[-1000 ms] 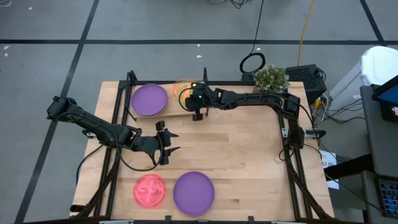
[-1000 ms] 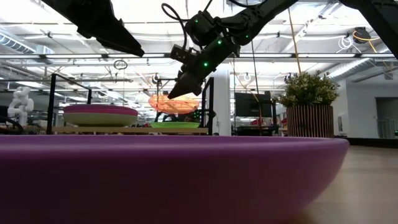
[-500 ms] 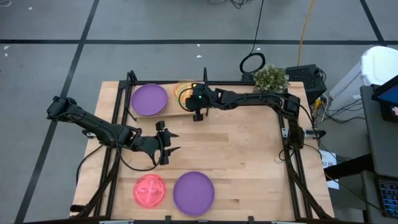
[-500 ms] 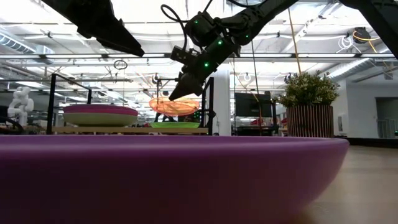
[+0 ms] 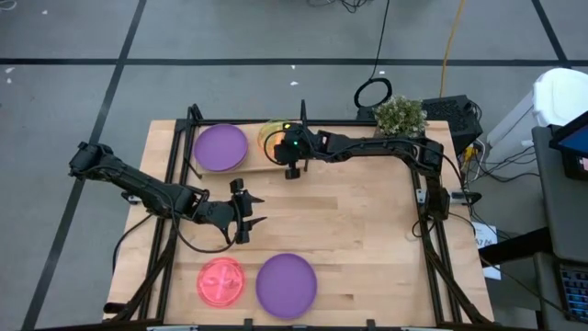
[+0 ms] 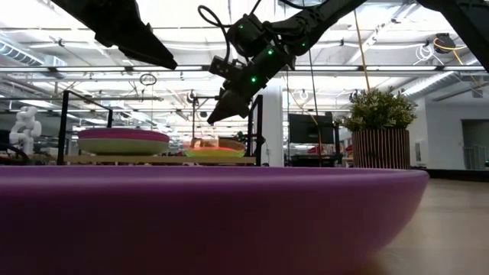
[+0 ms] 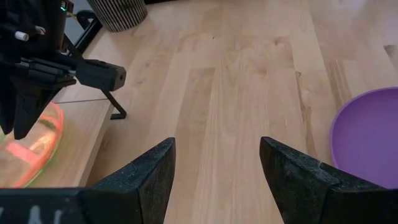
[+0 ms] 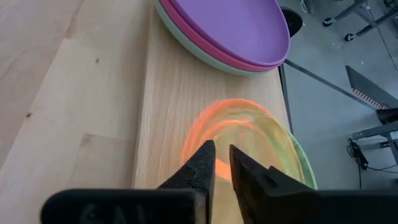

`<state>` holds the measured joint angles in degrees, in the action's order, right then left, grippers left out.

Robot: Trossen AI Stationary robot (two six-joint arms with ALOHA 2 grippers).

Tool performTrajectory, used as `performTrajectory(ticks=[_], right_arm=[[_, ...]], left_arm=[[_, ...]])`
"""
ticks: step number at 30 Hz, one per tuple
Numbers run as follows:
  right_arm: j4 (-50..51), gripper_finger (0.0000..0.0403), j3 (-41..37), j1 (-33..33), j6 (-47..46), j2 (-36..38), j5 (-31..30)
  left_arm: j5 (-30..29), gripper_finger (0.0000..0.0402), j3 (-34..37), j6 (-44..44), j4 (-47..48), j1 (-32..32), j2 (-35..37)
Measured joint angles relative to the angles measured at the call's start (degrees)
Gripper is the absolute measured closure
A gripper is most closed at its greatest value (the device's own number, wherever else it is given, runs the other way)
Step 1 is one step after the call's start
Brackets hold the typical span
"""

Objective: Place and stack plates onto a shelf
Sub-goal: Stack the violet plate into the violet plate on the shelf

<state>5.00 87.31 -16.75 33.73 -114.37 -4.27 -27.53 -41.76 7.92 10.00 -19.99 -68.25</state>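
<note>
The shelf (image 5: 255, 159) stands at the table's far edge. On its left half sits a stack of plates, purple over magenta over mint (image 8: 230, 31). On its right half an orange plate (image 8: 245, 134) lies in a neon green plate (image 6: 215, 152). My right gripper (image 8: 222, 168) hovers just above this pair with a narrow gap between its fingers, touching nothing. My left gripper (image 5: 244, 213) is open over the table's middle. A pink-red plate (image 5: 220, 281) and a purple plate (image 5: 286, 284) rest on the table near its near edge.
Black upright posts (image 5: 302, 111) rise at the shelf's ends. A potted plant (image 5: 400, 115) stands at the far right corner. Bare wood shows across the table's middle and right half.
The orange plate, held tilted under my right gripper above the shelf, came down and now lies flat in the neon green plate, clear of the fingers. My right gripper stays nearly where it was.
</note>
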Motion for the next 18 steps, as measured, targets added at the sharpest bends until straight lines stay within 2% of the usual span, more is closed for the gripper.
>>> performTrajectory(ticks=[12, 18], right_arm=[[-0.4, 0.0338, 0.0, 0.2, -1.7, 0.2, 0.0], [1.8, 0.0337, -0.1, 2.5, -5.0, 4.0, -0.1]], left_arm=[[0.0, 0.0165, 0.0, 0.0, 0.0, 0.0, 0.0], [0.7, 0.0165, 0.0, 0.4, 0.4, 0.0, 0.0]])
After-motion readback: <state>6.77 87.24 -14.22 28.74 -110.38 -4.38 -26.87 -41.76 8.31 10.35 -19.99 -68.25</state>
